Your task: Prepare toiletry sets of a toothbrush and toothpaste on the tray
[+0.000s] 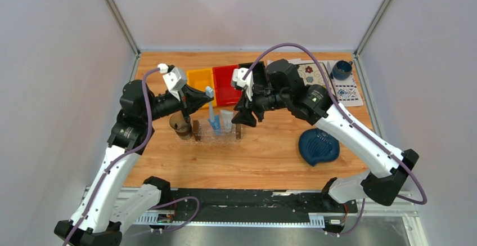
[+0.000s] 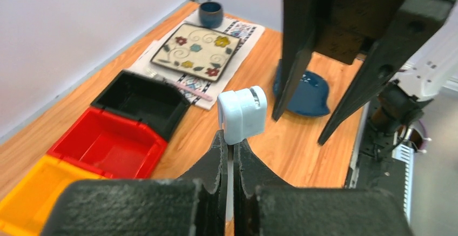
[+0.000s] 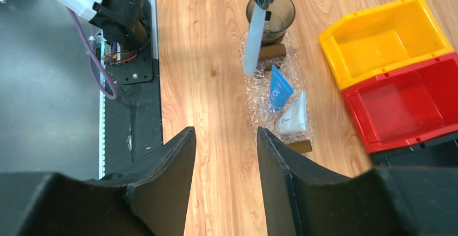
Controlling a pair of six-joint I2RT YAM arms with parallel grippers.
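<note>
Right now my left claw (image 2: pixel 229 143) is pinched shut on the toothbrush (image 2: pixel 242 114). In its own camera the pale blue, capped end of the brush pokes up just past the fingertips, with the two fingers (image 2: pixel 216 157) pressed close on either side of the thin handle. Through the right wrist camera I see that same brush (image 3: pixel 253 44) hanging down from the left claw, and its free end is over the clear tray (image 3: pixel 258 98), near the brown block at the end closest to that claw. I cannot tell whether the tip touches the tray. A brown glass cup (image 3: pixel 273 17) stands just beyond the tray, right under the left claw. Two tubes of toothpaste lie in the tray below and ahead of my right claw (image 3: pixel 224 133): the blue tube (image 3: pixel 279 91) in the middle, and the white tube (image 3: pixel 294 117) beside it, toward the far brown block. The right claw is partly open and holds nothing. It hovers near the tray's other end, facing the left claw across it. Off to the side of the right claw sit a yellow bin (image 3: pixel 386 44) and a red bin (image 3: pixel 405 106). Past the left claw's tips I make out a flowered plate (image 2: pixel 197 49), a dark blue dish (image 2: pixel 305 95) and a small mug (image 2: pixel 210 13).
</note>
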